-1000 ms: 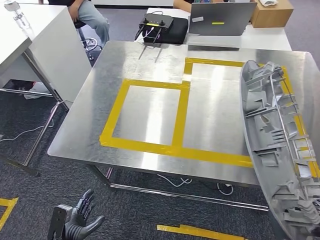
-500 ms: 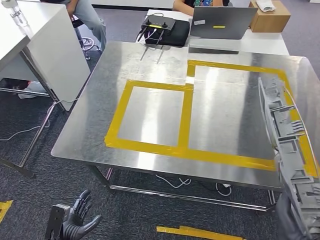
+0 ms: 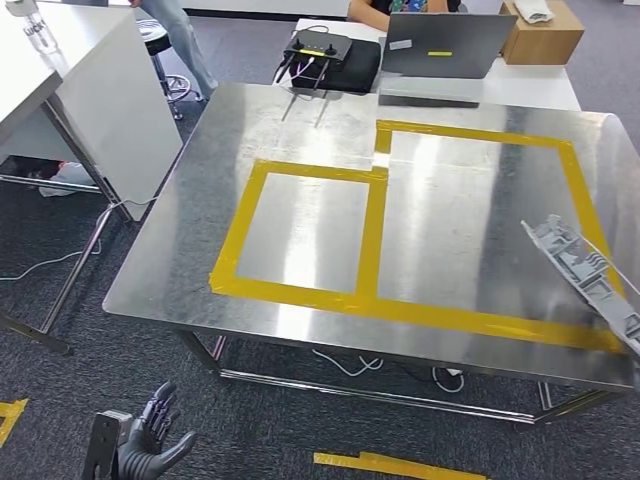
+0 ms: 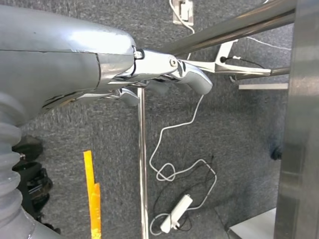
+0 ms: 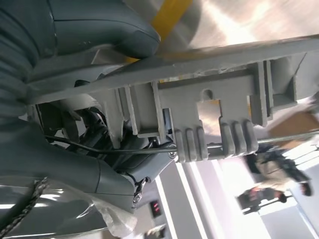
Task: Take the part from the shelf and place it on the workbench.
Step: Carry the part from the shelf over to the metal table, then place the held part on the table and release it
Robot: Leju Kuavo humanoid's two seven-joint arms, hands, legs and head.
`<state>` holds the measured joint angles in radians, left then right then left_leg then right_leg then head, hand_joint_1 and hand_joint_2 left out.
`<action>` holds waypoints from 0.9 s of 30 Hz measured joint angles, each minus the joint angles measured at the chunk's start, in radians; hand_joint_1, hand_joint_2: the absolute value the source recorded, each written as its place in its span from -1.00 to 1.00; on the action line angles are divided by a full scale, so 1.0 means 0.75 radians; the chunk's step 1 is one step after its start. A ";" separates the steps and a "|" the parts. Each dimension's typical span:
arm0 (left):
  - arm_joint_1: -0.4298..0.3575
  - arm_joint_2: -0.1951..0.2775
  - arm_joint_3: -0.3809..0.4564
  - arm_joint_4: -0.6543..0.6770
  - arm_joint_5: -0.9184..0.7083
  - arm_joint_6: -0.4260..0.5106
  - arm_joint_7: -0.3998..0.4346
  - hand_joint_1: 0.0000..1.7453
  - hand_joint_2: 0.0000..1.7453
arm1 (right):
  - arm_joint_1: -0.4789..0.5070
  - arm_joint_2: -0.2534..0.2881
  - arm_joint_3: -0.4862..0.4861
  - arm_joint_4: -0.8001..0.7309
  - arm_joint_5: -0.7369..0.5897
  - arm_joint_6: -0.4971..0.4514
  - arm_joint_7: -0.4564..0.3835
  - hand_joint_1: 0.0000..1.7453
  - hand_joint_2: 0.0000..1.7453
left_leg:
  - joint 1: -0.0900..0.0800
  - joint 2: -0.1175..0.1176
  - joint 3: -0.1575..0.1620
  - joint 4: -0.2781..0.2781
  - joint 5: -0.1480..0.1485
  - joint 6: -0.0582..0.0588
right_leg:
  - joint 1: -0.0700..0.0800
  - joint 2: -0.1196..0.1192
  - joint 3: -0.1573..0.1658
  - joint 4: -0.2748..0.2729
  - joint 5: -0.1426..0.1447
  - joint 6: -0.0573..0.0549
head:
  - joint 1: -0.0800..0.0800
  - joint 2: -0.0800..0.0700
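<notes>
Steel workbench (image 3: 317, 130), grey part (image 3: 585, 272) cut off at its right edge

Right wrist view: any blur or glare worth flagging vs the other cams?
Right wrist view: grey part fairly sharp, background and person smeared, yellow tape blurred, blown highlights. Head view: sharp, broad glare patches on steel workbench. Left wrist view: crisp, sheen on left hand.
</notes>
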<state>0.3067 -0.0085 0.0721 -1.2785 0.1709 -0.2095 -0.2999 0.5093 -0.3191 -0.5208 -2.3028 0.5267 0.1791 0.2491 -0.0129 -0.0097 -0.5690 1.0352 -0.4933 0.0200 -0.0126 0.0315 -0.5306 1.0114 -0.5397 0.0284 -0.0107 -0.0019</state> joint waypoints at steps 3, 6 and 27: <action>-0.007 0.000 0.012 0.019 -0.009 -0.016 -0.011 -1.00 1.00 | -0.053 -0.029 -0.125 0.073 0.052 0.107 0.018 1.00 1.00 | 0.000 0.000 0.000 0.000 0.001 0.001 | 0.000 0.000 0.008 0.000 0.001 0.001 | 0.000 0.000; -0.026 0.000 0.021 0.044 -0.029 -0.037 -0.022 -1.00 1.00 | -0.103 -0.109 -0.166 0.151 0.141 0.154 0.042 1.00 1.00 | 0.000 0.000 0.000 0.000 0.001 0.001 | 0.000 0.002 0.009 0.000 0.001 0.001 | 0.000 0.000; -0.208 -0.005 -0.043 0.303 -0.079 -0.084 -0.086 -1.00 1.00 | -0.843 -0.561 0.840 0.774 0.739 0.167 -0.120 1.00 1.00 | 0.001 0.001 -0.003 -0.001 0.010 0.005 | 0.001 0.003 0.004 0.003 0.008 0.003 | 0.000 0.000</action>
<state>0.1508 -0.0122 0.0399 -1.0511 0.1118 -0.2726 -0.3648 -0.1226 -0.7399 0.1093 -1.7224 1.0810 0.3044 0.1594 -0.0124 -0.0086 -0.5710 1.0347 -0.4857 0.0234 -0.0117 0.0339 -0.5278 1.0138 -0.5335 0.0309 -0.0108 -0.0019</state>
